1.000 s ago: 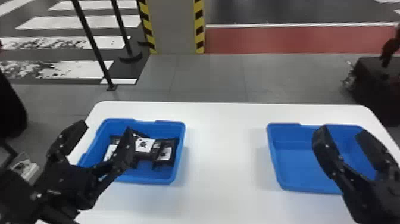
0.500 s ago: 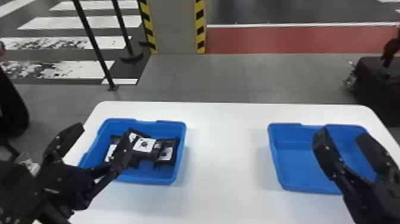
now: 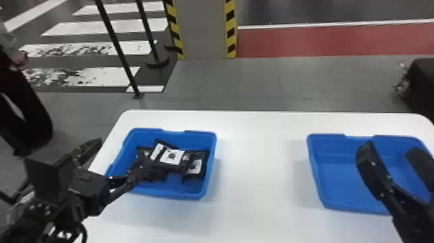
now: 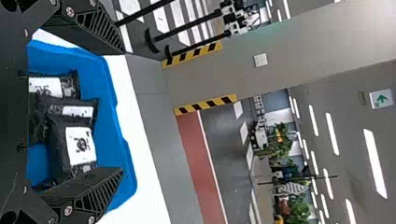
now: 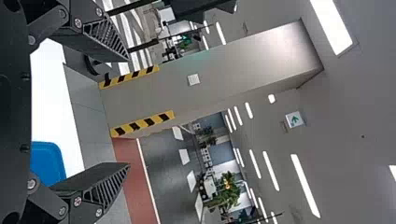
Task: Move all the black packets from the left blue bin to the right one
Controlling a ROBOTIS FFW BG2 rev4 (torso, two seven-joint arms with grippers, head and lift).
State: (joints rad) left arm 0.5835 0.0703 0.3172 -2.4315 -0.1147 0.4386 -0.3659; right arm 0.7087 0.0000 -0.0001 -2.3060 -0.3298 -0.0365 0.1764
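well, the left bin (image 3: 171, 194) holds black packets (image 3: 172, 157)

Beyond a white, round-cornered surface (image 3: 258, 142), grey floor tiles (image 3: 242, 80) meet a grey rectangular pillar (image 3: 203, 29); white ceiling strips (image 4: 375, 163) glow.

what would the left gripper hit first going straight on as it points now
Hard to say; the far wall of the left blue bin lies ahead, past the black packets, but how high the left gripper hovers is unclear, so it might pass over.
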